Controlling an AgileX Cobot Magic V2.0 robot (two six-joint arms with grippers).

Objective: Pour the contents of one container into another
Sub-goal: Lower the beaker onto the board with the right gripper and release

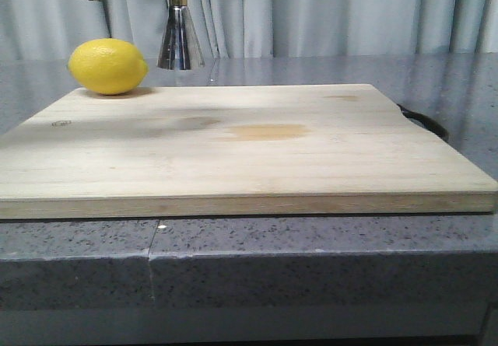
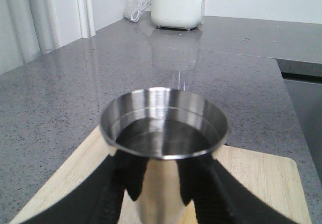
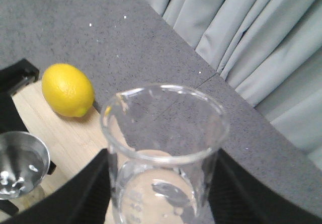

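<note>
Left gripper point(image 2: 163, 183): clamped on the jigger point(image 2: 163, 133), a black finger point(image 2: 128, 181) pressed to each side of its body.
Right gripper point(image 3: 163, 199): clamped on the beaker point(image 3: 163, 148), which is held between its two black fingers.
Jigger, place: held up in the air above the far left corner of the cutting board point(image 1: 233, 148), to the right of the lemon point(image 1: 107, 66); in the front view only its lower cup is seen.
Jigger, axis: long axis upright, open mouth upward; liquid appears to lie inside.
Beaker, axis: upright, mouth upward, small spout point(image 3: 119, 98) turned toward the lemon; a little clear liquid is seen at the bottom.
Step in hand: judged to be the carrying away of the beaker after the pour.
Doing it well: the beaker should be brought clear of the jigger, the jigger kept level and steady, and the beaker set down gently.
Risk: liquid appears to lie in the jigger, so a fast tilt would probably spill onto the board.
</note>
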